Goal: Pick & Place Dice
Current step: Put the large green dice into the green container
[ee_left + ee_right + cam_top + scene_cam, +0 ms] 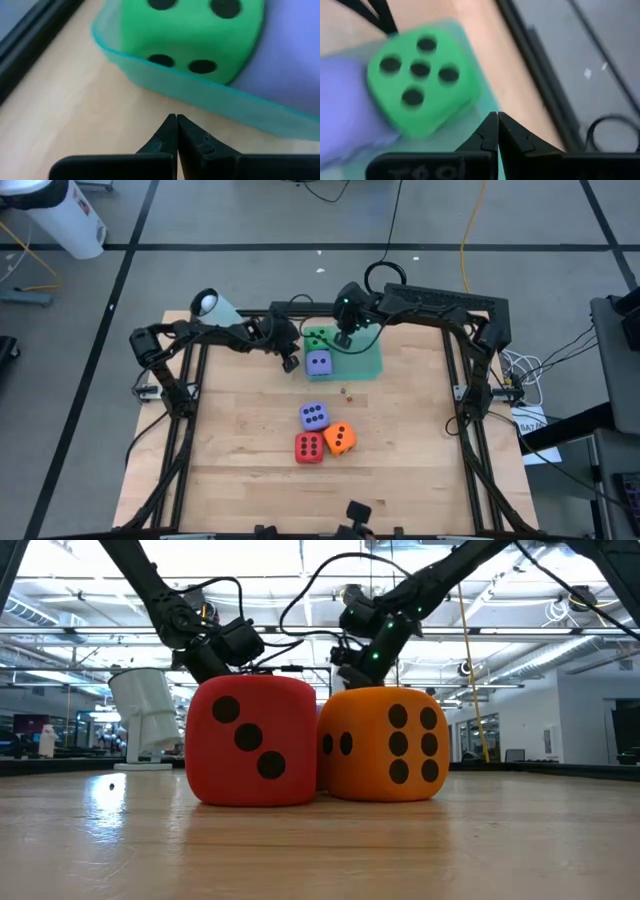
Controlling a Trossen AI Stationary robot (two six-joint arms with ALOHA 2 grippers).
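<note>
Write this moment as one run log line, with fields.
in tray: green die, purple die | on table: purple die, red die, orange die | left gripper: shut | right gripper: shut

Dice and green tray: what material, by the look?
Red die and orange die: likely soft foam or plush, matte, with rounded edges and slightly bulging faces. Tray: probably thin translucent plastic, since the green die shows through its rim.
</note>
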